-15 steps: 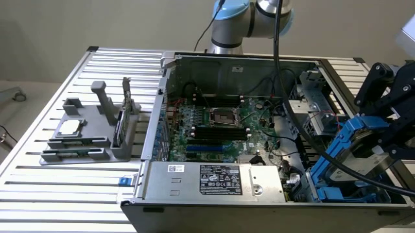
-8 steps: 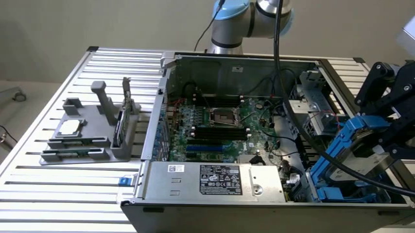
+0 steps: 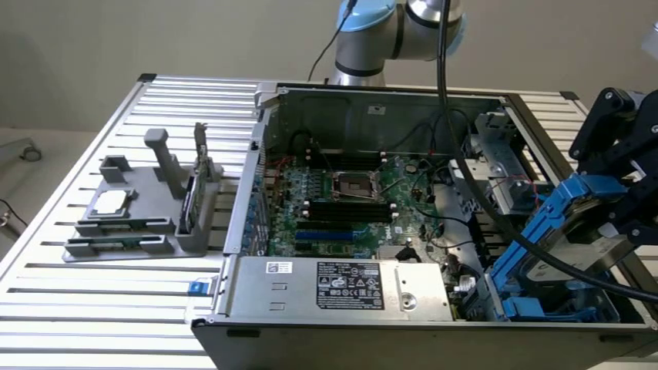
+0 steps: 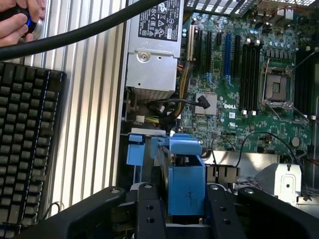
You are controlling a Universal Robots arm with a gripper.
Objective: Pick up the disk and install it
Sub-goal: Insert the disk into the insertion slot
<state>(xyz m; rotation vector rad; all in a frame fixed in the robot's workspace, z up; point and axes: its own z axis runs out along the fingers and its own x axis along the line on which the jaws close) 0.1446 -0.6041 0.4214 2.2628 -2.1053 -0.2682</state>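
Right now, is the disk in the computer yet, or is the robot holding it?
Done: the disk has been picked up. In hand: the gripper is clamped on it, holding it tilted over the corner of the open computer case at the exterior view's right. Left: the disk is not yet seated inside the case, so the install is unfinished.

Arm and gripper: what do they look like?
The arm is a silver-grey tube with a pale blue joint cap. A thick black cable hangs off it. The gripper is black, its fingers dotted with screw holes.
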